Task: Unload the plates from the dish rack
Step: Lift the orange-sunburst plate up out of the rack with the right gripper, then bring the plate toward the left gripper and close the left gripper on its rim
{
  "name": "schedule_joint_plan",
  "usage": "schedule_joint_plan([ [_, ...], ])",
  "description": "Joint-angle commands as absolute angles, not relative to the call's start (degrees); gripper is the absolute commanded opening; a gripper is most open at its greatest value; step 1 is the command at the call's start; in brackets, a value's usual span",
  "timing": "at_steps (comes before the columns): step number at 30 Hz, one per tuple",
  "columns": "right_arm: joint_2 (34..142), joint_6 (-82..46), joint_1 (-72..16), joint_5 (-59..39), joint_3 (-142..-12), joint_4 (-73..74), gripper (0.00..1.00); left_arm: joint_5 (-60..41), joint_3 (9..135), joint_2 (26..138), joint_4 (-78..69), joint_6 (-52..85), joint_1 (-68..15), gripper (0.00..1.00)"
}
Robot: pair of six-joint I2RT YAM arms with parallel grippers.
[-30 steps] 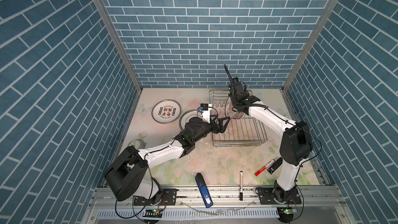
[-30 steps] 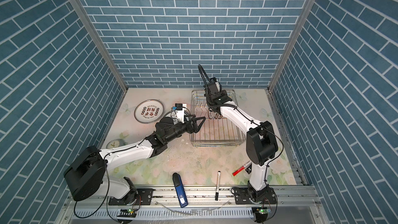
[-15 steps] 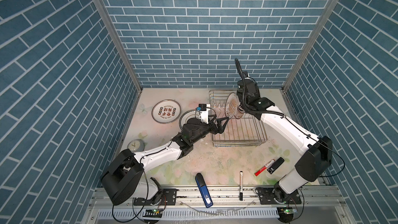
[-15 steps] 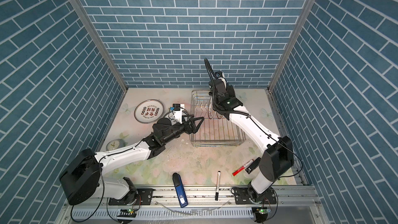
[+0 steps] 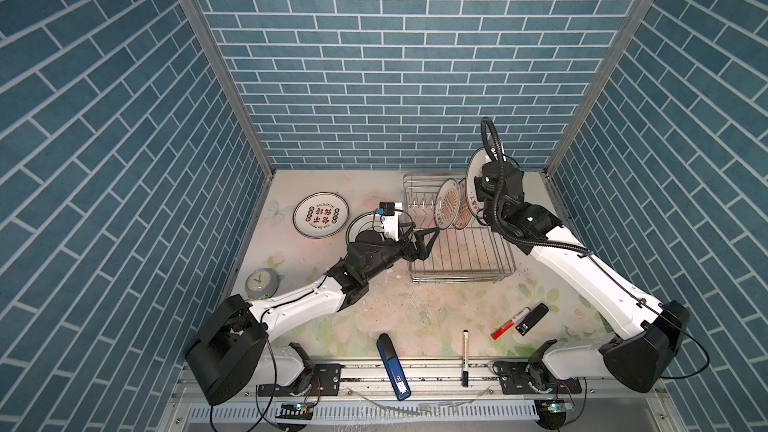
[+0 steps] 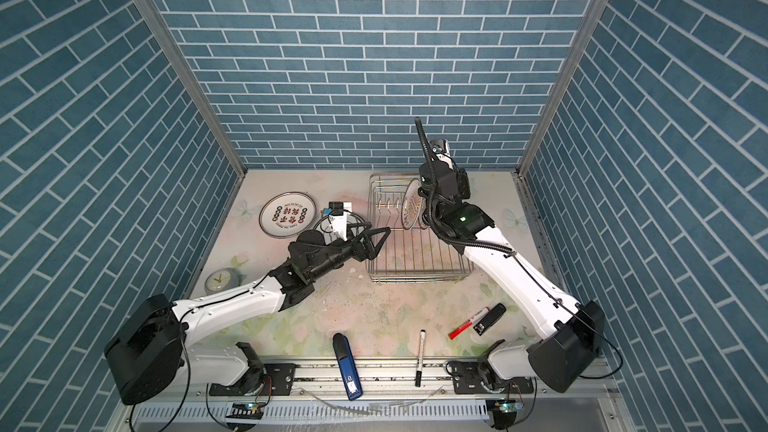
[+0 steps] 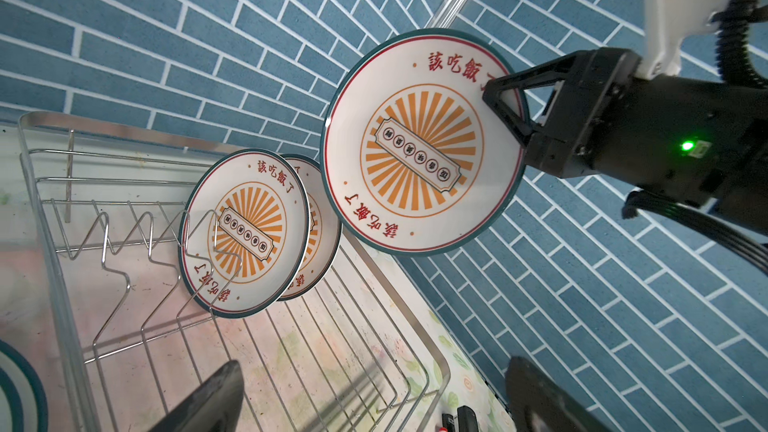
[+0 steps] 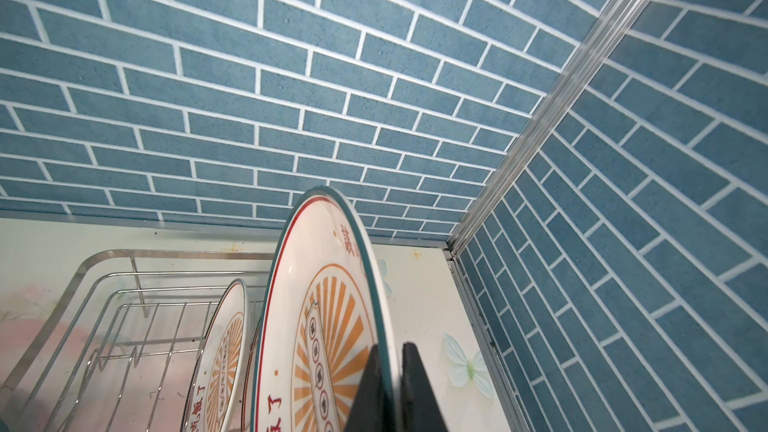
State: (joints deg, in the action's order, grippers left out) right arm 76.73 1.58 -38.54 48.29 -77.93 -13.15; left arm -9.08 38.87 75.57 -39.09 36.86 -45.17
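My right gripper [image 8: 392, 380] is shut on the rim of a white plate [image 7: 419, 139] with an orange sunburst, held upright in the air above the back right of the dish rack [image 5: 461, 280]. Two more sunburst plates [image 5: 446, 209] [image 7: 324, 243] lean in the rack's prongs below it. A plate with red characters [image 5: 320, 216] lies flat on the table to the rack's left. My left gripper [image 5: 430, 243] stands open at the rack's left side, high over its wires, with nothing between its fingers [image 7: 208, 401].
A small grey clock [image 5: 259, 282] sits by the left wall. Along the front lie a blue device [image 5: 392, 365], a black pen [image 5: 465, 351], a red marker [image 5: 511, 322] and a black block [image 5: 532, 319]. The back wall and right corner post stand close behind the held plate.
The right gripper has lifted its plate up out of the rack and carried it to the right. The left gripper has stayed open and nearly still beside the rack.
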Motion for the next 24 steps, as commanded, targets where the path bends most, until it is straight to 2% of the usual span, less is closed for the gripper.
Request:
schedule_joint_plan([
  [1,72.7,2.2,-38.8,47.8,-76.2,-7.8,0.0,-8.6,38.0,73.7,-38.0,36.6,-45.5,1.0],
  [8,67.8,-0.4,-38.8,43.6,-72.5,-7.6,0.0,-9.4,36.8,72.7,-38.7,36.5,-45.5,1.0],
  [16,60.5,-6.9,-37.7,28.4,-67.4,-8.5,0.0,-9.2,33.1,68.7,-41.2,36.7,-45.6,1.0],
  [24,54.3,-14.9,-32.4,9.5,-61.6,-6.9,0.0,-10.1,30.8,67.3,-43.9,38.0,-45.6,1.0],
])
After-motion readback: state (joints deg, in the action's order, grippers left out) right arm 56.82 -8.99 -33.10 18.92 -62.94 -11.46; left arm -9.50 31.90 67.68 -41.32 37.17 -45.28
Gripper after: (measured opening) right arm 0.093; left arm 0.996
